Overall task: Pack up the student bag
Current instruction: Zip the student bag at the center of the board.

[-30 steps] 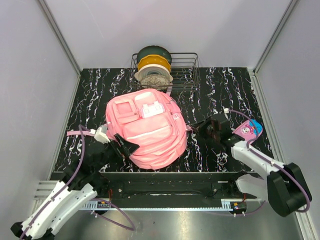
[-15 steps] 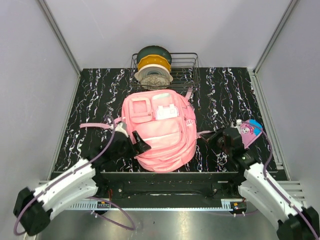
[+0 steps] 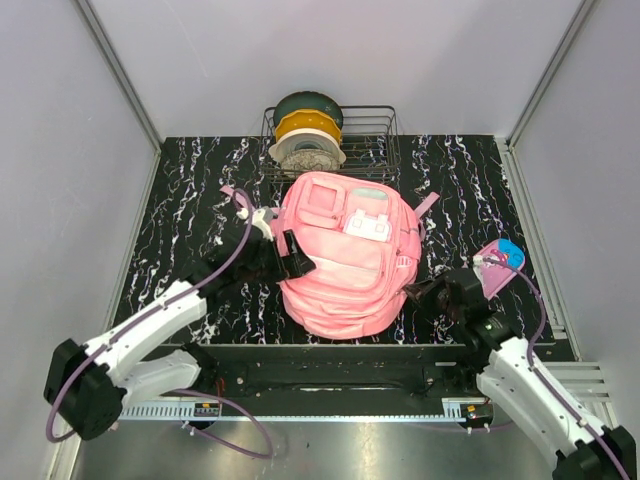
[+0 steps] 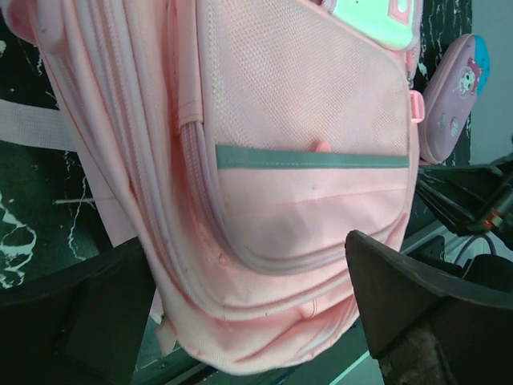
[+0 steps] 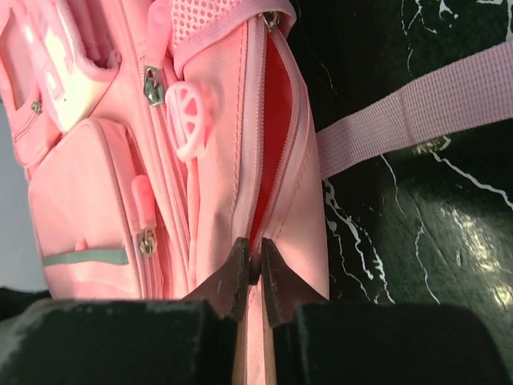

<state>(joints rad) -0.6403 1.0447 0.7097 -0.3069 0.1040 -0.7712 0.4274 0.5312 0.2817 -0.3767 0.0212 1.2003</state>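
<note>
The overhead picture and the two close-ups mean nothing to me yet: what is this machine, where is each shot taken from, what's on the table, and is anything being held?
Two white robot arms are bolted at the near edge of a black marbled table. The overhead picture looks down from behind them; each close-up comes from a camera on one wrist. On the table lies the student bag, a big pink backpack, with a small pink pencil case to its right and a wire rack of dishes behind. The left arm has its jaws wide open at the bag's side, gripping nothing. The right arm has its jaws pinched shut at the bag's partly open zip, seemingly holding its edge.
</note>
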